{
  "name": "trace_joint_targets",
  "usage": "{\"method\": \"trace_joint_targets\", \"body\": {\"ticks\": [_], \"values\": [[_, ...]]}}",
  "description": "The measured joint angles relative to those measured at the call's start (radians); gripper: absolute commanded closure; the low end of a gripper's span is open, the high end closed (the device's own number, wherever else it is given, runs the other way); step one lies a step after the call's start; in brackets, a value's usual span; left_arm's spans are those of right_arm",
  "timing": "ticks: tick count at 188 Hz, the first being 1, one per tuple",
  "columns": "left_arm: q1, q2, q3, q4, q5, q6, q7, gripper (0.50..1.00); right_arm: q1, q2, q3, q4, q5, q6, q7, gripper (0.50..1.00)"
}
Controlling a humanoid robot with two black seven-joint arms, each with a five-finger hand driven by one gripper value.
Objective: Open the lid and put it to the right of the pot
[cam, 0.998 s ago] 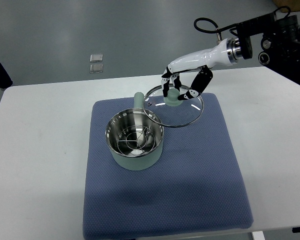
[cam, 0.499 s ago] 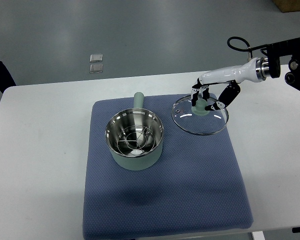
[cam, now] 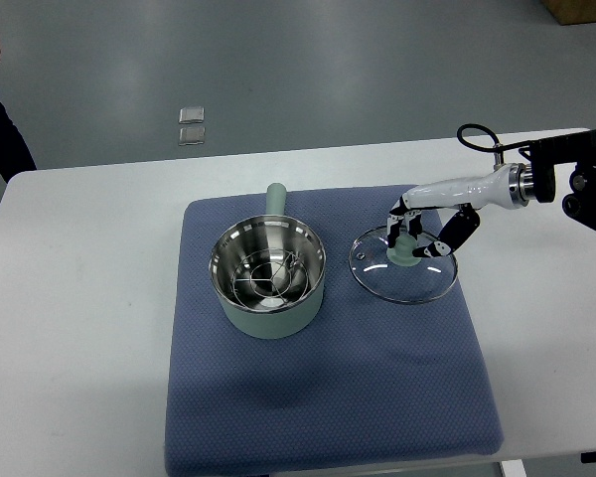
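One arm in view, the right, reaching in from the right edge over the white table (cam: 79, 298). Right hand (cam: 422, 231) sits over the lid (cam: 403, 266), fingers (cam: 445, 238) curled down around the pale green knob (cam: 404, 251) at the lid's centre, holding it. Black finger segments show on both sides of the knob.

Lid: glass, metal rim, roughly level, low over or resting on the blue mat (cam: 328, 397); contact cannot be told from this angle. It lies to the right of the pot (cam: 268, 278), apart from it, with a strip of mat between the two rims.

Pot: pale green outside, steel inside, uncovered, standing upright on the left half of the mat. A wire rack (cam: 268, 280) shows at its bottom. Its stubby green handle (cam: 275, 197) points away from the robot, toward the far table edge.

Mat covers the middle of the table, its near edge close to the table's near edge.

Far left corner: a person's dark sleeve (cam: 0, 129) at the picture's edge, off the table. Two small square plates (cam: 191, 125) set in the grey floor beyond the table.
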Motion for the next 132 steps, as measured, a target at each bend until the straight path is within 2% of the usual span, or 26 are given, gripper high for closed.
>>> {"method": "trace_joint_targets", "body": {"ticks": [6, 15, 16, 26, 74, 109, 117, 132], "values": [[0.000, 0.000, 0.000, 0.000, 0.000, 0.000, 0.000, 0.500, -0.003, 0.003, 0.000, 0.000, 0.002, -0.001, 0.000, 0.675], [0.000, 0.000, 0.000, 0.000, 0.000, 0.000, 0.000, 0.500, -0.006, 0.007, 0.002, -0.001, 0.004, -0.003, 0.000, 0.675], [0.000, 0.000, 0.000, 0.000, 0.000, 0.000, 0.000, 0.500, -0.006, 0.007, 0.003, -0.001, 0.004, -0.003, 0.000, 0.630], [0.000, 0.000, 0.000, 0.001, 0.000, 0.000, 0.000, 0.500, -0.008, 0.008, 0.004, -0.001, 0.006, -0.004, 0.000, 0.575], [0.000, 0.000, 0.000, 0.000, 0.000, 0.000, 0.000, 0.500, -0.002, -0.003, 0.008, -0.002, 0.124, 0.006, 0.000, 0.566], [0.000, 0.000, -0.001, -0.001, 0.000, 0.000, 0.000, 0.500, 0.012, -0.005, 0.008, -0.023, 0.323, 0.028, -0.002, 0.566], [0.000, 0.000, -0.001, -0.001, 0.000, 0.000, 0.000, 0.500, 0.012, -0.002, 0.009, -0.038, 0.398, 0.040, -0.015, 0.566], [0.000, 0.000, -0.002, -0.001, 0.000, 0.000, 0.000, 0.500, 0.012, 0.006, 0.009, -0.072, 0.592, 0.072, -0.086, 0.566]]}}
